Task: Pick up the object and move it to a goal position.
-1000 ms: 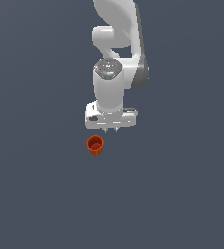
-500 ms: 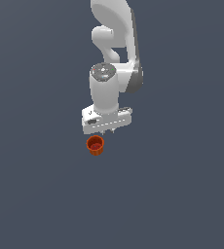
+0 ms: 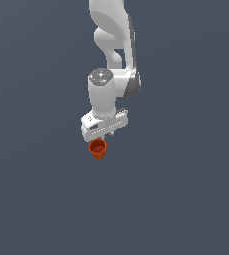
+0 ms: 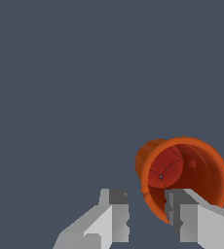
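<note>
From the exterior view, the white gripper (image 3: pixel 105 133) hangs just above the small orange-red cup (image 3: pixel 97 148), which stands upright on the grey floor, slightly toward that view's left of the claw. In the wrist view, the fingers (image 4: pixel 115 214) stand apart, holding nothing; the cup (image 4: pixel 184 175) lies off-centre, beside one finger rather than between both.

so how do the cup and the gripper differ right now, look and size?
Colour: the cup is orange-red with a darker red inside; the gripper is white with grey fingertips.
Shape: the cup is round and tapered; the gripper is blocky.
Width: the cup is narrower than the gripper's body.
Shared: both sit over the plain grey floor.
</note>
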Robot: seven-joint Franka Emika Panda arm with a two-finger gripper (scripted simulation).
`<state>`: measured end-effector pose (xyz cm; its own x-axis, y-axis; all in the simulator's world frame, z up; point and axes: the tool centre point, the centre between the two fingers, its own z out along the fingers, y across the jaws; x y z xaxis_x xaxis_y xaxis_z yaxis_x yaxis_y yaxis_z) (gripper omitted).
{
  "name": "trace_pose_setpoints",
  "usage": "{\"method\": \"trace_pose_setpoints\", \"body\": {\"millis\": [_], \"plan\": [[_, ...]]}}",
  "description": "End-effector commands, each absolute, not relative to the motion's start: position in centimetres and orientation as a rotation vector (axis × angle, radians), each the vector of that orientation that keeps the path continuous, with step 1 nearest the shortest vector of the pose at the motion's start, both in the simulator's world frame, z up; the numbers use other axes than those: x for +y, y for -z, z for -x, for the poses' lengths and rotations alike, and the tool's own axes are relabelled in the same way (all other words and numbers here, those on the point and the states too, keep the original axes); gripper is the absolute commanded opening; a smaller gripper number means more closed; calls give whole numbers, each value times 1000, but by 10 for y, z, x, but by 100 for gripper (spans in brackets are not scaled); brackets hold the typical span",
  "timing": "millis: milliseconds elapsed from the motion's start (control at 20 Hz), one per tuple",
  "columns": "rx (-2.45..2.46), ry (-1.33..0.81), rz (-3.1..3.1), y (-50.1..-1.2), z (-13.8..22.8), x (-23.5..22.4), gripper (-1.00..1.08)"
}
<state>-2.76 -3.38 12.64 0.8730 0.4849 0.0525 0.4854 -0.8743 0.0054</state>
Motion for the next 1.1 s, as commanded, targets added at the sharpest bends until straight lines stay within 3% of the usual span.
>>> {"method": "trace_pose_setpoints", "body": {"millis": [0,1050], "plan": [[-879,100,3010,-122,29,-37,-12],[-1521,227,2788,-97,42,-59,-12]]}}
